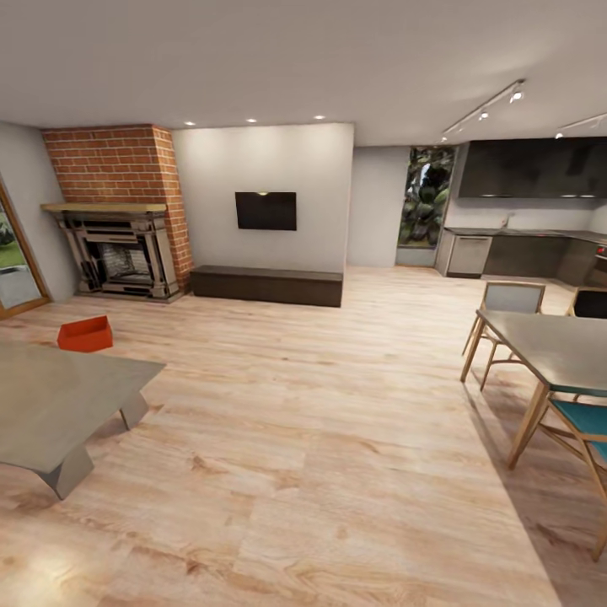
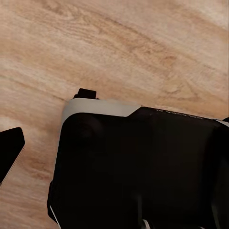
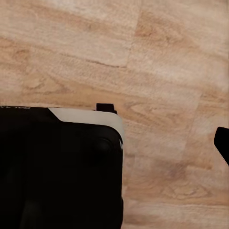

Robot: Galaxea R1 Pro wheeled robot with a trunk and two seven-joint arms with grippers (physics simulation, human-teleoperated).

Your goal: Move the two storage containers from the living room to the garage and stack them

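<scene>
We stand in the living room point(image 1: 278, 211), on a light wood plank floor point(image 1: 320, 421) that runs to a pale wall with a dark screen point(image 1: 265, 211) and a long low dark cabinet point(image 1: 266, 285) below it. At the left there is a brick fireplace point(image 1: 118, 244) and, beside it, a wood-framed glass door point(image 1: 15, 257). One orange-red storage container point(image 1: 84, 335) sits on the planks in front of the fireplace, just behind the far edge of a low grey coffee table; they look close, but we cannot tell if they touch. At the right we see a dining table point(image 1: 552, 346) with chairs point(image 1: 506, 312), and behind it a dark kitchen point(image 1: 523, 219).

The head view gives us the whole room. The left wrist view gives instead a close look down on the planks and on the dark robot base point(image 2: 138, 167) with its pale rim; a dark tip at the edge may be a finger of the left hand. The right wrist view shows the same base point(image 3: 57, 167) from the other side. For both hands we cannot tell how far they are open or if they hold something.
</scene>
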